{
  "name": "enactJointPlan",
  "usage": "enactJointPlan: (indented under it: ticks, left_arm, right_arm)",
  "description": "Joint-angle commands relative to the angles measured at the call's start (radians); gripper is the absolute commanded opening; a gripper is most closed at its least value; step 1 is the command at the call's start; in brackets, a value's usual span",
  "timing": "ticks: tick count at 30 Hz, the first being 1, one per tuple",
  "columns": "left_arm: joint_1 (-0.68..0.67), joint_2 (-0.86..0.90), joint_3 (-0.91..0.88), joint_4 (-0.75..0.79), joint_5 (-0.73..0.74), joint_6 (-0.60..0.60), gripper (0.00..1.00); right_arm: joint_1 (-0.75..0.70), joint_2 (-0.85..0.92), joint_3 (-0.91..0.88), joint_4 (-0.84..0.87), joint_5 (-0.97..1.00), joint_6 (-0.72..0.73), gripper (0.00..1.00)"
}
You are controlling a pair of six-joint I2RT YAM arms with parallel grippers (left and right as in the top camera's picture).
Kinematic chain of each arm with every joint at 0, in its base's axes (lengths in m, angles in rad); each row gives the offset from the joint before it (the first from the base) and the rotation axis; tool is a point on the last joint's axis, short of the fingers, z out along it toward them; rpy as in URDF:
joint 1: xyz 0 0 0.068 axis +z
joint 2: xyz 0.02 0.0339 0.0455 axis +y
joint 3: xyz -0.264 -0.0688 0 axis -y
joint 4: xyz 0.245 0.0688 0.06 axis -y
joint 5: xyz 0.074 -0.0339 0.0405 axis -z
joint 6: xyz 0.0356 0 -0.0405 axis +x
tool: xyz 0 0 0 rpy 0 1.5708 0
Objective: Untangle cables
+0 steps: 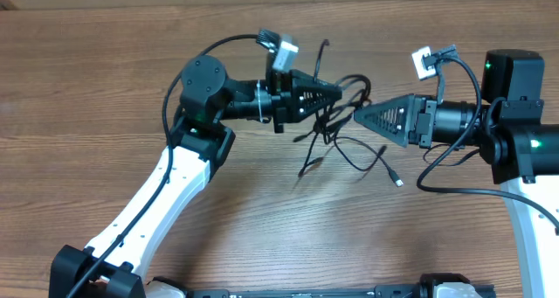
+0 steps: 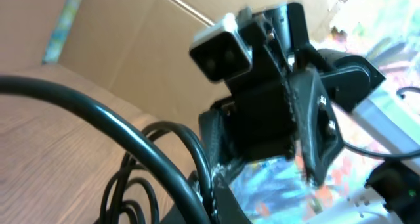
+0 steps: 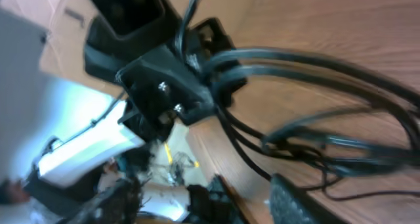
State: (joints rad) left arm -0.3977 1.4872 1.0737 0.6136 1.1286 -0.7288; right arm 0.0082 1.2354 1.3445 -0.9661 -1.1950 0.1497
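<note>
The cables (image 1: 327, 128) are thin black cords bunched in a tangle in the air above the wooden table between my two grippers. One silver-tipped plug (image 1: 397, 183) trails out to the right. My left gripper (image 1: 336, 95) points right and is shut on the cables at the top of the tangle. In the right wrist view the cords (image 3: 315, 60) fan out of the left gripper (image 3: 167, 86). My right gripper (image 1: 360, 116) points left, its tip at the tangle's right edge. Its fingers (image 3: 292, 201) stand open with no cord between them. Looped cords (image 2: 169, 125) rise in the left wrist view in front of the right gripper (image 2: 315, 132).
The wooden table (image 1: 105, 88) stretches around both arms. The left arm's base (image 1: 96, 276) is at the bottom left and the right arm's body (image 1: 524, 149) at the right edge. Cardboard (image 2: 131, 33) stands beyond the table.
</note>
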Motion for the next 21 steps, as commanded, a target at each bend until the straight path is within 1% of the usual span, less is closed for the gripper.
enactJointPlan:
  ticks: [1,3,5,10,14,16,20,21]
  left_arm:
    - [-0.001,-0.005,0.009,0.082,-0.039,-0.093,0.04]
    - [-0.014,-0.005,0.009,0.132,-0.036,-0.121,0.04]
    - [-0.037,-0.005,0.009,0.175,-0.039,-0.133,0.04]
    - [-0.077,-0.005,0.009,0.183,-0.064,-0.132,0.04]
    - [-0.099,-0.005,0.009,0.183,-0.073,-0.132,0.04]
    - [-0.107,-0.005,0.009,0.183,-0.083,-0.131,0.04]
    - [-0.108,-0.005,0.009,0.184,-0.1,-0.132,0.04]
    - [-0.108,-0.005,0.009,0.184,-0.101,-0.132,0.04]
  right_arm:
    - [0.004,-0.004,0.004,0.004,0.062,0.032,0.73]
    - [0.004,-0.004,0.004,0.004,0.08,0.032,0.75]
    - [0.004,-0.004,0.004,0.008,0.084,0.029,0.74]
    - [0.004,-0.004,0.004,0.011,0.084,0.029,0.7]
    - [0.004,-0.004,0.004,0.011,0.08,0.028,0.69]
    - [0.004,-0.004,0.004,0.011,0.08,0.025,0.64]
    - [0.004,-0.004,0.004,0.006,0.079,0.025,0.47]
    - [0.004,-0.004,0.004,0.001,0.079,0.025,0.45]
